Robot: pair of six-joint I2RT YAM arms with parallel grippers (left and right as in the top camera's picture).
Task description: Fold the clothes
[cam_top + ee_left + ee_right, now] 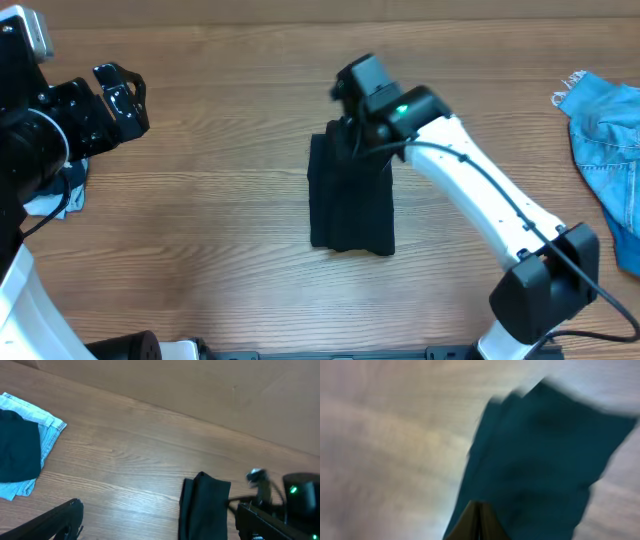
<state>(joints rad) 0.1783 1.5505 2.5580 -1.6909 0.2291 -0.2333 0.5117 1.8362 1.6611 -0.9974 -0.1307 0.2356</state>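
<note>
One clothes bundle (350, 205) beneath right gripper (351, 137)

Left arm (40, 140) drawn back at the left edge of the overhead view, wrist turned toward the middle. Left gripper (122, 98) wide open, jaws spread well apart, two dark fingers (55, 521) low in its own wrist view. Right arm (480, 190) stretched from the lower right up and leftward to the centre, white forearm sloping, black wrist with a green light bent downward. Right gripper (479, 511) closed tight, fingertips pressed together into a single point; wrist view blurred.
</note>
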